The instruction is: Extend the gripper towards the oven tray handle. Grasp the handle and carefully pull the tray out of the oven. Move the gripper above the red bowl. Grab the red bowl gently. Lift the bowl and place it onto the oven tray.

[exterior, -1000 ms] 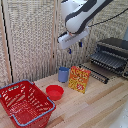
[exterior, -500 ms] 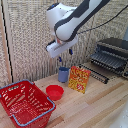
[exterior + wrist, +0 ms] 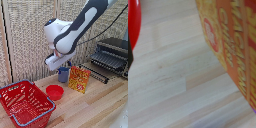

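The red bowl (image 3: 55, 92) sits on the wooden table, between the red wire basket and an orange box. My gripper (image 3: 56, 64) hangs above and slightly behind the bowl, in front of a blue cup (image 3: 63, 75); its fingertips show at the cup's rim. At the exterior view's right stands the oven (image 3: 114, 54), with the wire tray (image 3: 104, 63) sticking out of its front. The tray's handle (image 3: 96, 73) is the thin dark bar at the near edge. The wrist view shows a red bowl edge (image 3: 133, 25) and a dark finger (image 3: 130, 56) at one side.
A large red wire basket (image 3: 25, 102) stands at the exterior view's left front. An orange printed box (image 3: 79, 79) stands upright between bowl and oven, and fills much of the wrist view (image 3: 230, 45). A slatted wooden wall runs behind the table.
The arm has swung from near the oven towards the exterior view's left and come lower, ending above the bowl and the cup. Nothing on the table has moved.
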Robot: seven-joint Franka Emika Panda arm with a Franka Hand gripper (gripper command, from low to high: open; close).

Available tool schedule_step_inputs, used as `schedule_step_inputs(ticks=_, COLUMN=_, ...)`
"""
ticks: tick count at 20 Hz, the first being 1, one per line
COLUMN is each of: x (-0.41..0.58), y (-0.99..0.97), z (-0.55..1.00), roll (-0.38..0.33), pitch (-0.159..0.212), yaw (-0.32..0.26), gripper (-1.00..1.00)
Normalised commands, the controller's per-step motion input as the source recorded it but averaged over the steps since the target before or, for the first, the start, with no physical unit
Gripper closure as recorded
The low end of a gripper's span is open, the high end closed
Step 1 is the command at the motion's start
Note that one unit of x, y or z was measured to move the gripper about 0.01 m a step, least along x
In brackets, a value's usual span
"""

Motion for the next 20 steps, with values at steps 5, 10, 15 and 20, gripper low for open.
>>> schedule_step_inputs(ticks=5, x=-0.162, y=0.24, z=-0.43, roll=0.015, pitch=-0.016, yaw=0.028, gripper=-1.0)
schedule_step_inputs(ticks=10, x=-0.061, y=0.03, z=-0.39, roll=0.0, pitch=-0.014, yaw=0.063, gripper=-1.0)
schedule_step_inputs(ticks=15, x=-0.055, y=-0.01, z=-0.35, roll=-0.009, pitch=-0.013, yaw=0.085, gripper=-1.0)
schedule_step_inputs(ticks=20, x=-0.105, y=0.03, z=-0.43, roll=-0.002, pitch=-0.001, yaw=0.026, gripper=-1.0)
